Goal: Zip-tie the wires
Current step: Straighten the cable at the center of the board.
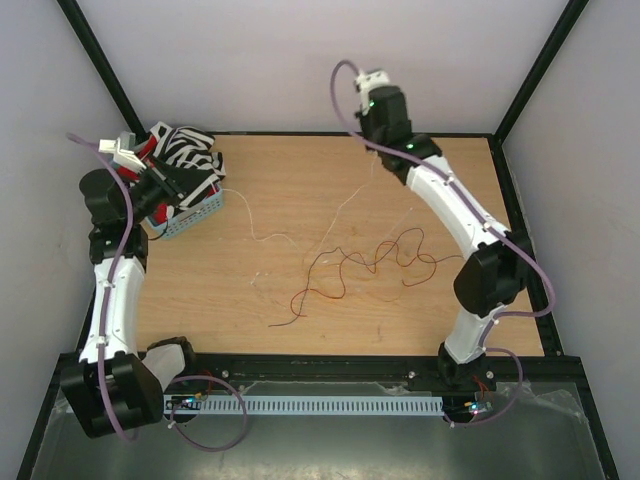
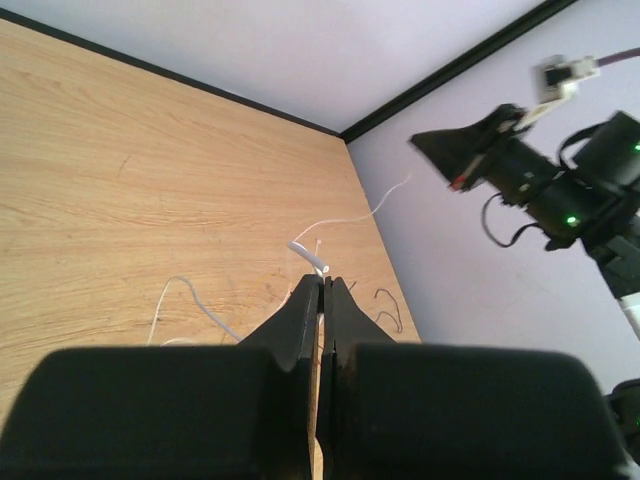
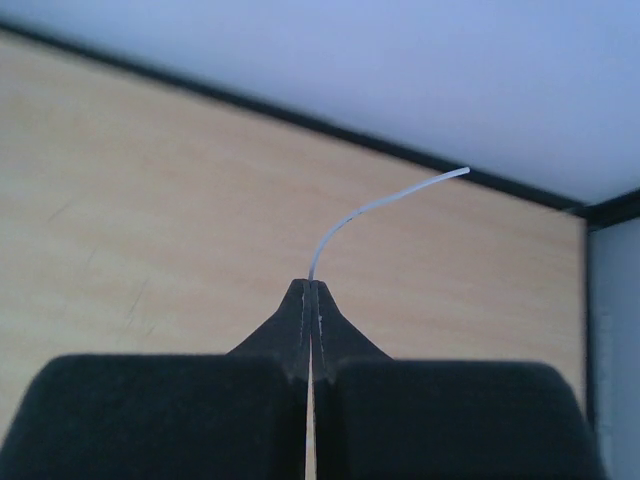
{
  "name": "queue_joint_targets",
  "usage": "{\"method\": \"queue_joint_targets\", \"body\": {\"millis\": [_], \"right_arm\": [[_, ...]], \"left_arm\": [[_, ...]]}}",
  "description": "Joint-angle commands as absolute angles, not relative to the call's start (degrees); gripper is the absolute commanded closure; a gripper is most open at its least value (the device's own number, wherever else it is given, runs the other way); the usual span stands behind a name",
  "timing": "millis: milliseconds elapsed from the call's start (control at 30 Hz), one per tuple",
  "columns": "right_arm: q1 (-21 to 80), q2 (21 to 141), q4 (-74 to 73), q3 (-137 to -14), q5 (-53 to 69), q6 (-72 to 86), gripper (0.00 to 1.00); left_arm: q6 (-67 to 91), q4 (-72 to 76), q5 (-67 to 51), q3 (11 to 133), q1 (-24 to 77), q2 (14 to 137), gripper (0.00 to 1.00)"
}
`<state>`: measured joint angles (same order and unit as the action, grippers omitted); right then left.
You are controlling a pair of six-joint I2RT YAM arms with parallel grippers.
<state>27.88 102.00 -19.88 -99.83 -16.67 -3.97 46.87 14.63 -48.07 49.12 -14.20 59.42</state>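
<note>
Right wrist view: the right gripper [image 3: 310, 286] has its jaws pressed together on a pale wire [image 3: 372, 207], whose free end curves up past the tips. It is thin and bent, so I judge it wire rather than tie. The left gripper [image 2: 323, 282] is closed too, pinching what looks like the zip tie [image 2: 308, 256], a short white strip poking out. The red and dark wires [image 1: 380, 252] lie tangled mid-table, not yet bundled. The risk, as I judge it, is that so slight a strand slips from the tips, or that a pull scatters the tangle. Beneath is a wood-grain table [image 1: 300, 170] with a black frame and white walls around. A blue basket [image 1: 195, 218] of striped cloth [image 1: 185, 148] sits beside the left arm.
</note>
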Motion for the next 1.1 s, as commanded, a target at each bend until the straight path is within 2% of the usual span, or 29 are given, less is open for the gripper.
{"method": "queue_joint_targets", "body": {"millis": [0,333,600,767,1067], "right_arm": [[24.79,99.75,-15.56,-105.66,-26.37,-7.52,1.0],[22.98,93.22,-15.16,-98.95,-26.76,-9.08,1.0],[22.12,89.69,-13.63,-100.34,-32.58,-13.38,1.0],[18.24,85.82,-13.72,-99.67,-34.06,-13.35,1.0],[7.14,70.78,-13.65,-83.09,-39.4,-11.53,1.0]], "left_arm": [[47.89,16.28,-50.15,50.87,-16.35,59.63,1.0],[47.95,16.2,-49.68,48.55,-17.56,58.11,1.0],[49.55,16.17,-51.02,53.53,-22.08,58.83,1.0],[51.31,16.18,-52.16,56.32,-23.58,59.02,1.0],[54.18,16.28,-53.88,57.01,-21.85,57.52,1.0]]}}
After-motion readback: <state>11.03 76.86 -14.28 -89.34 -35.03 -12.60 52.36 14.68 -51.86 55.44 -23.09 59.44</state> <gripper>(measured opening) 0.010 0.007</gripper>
